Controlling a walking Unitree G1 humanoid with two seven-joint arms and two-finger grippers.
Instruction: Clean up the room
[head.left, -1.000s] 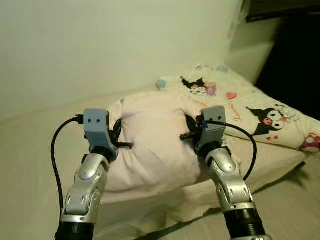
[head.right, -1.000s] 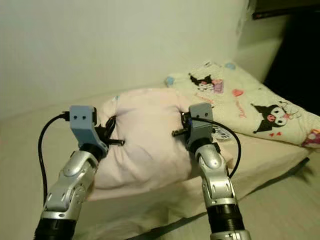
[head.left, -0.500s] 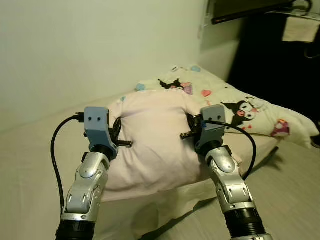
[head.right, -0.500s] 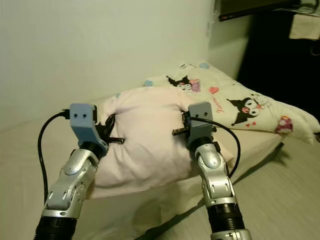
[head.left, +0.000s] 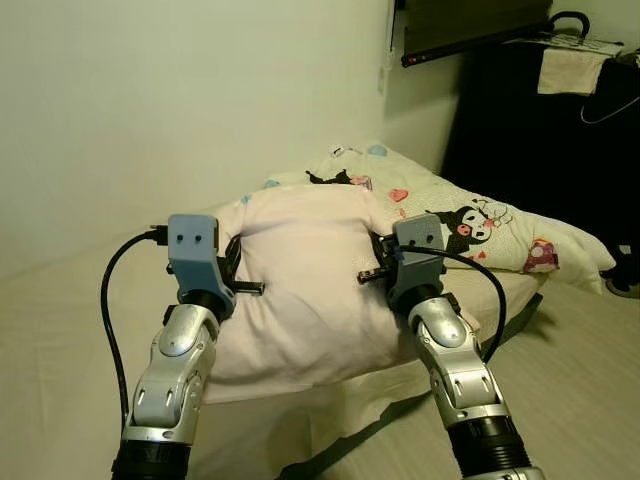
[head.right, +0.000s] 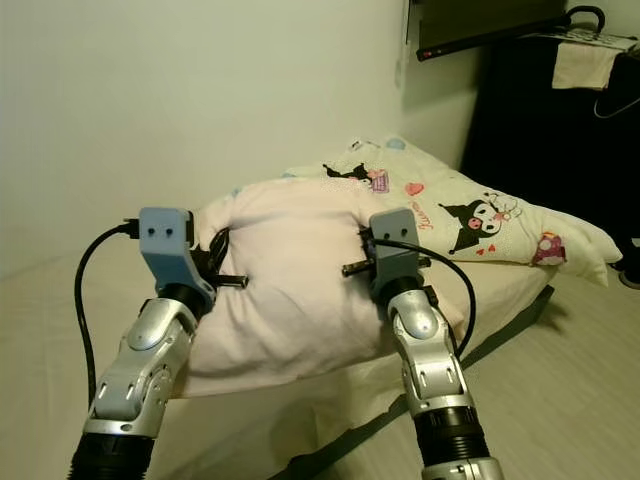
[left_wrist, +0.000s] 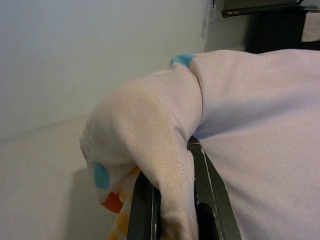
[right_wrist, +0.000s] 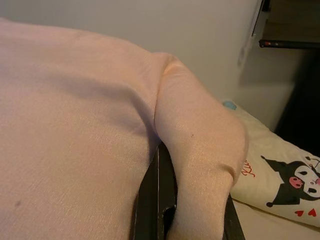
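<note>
Looking through the head camera, I see the pink pillow (head.left: 310, 290) held up above the bed (head.left: 60, 330), near the cartoon-print pillow (head.left: 470, 225). On the left wrist view, my left gripper (left_wrist: 172, 210) pinches its corner. On the right wrist view, my right gripper (right_wrist: 177, 212) clamps the other corner.
</note>
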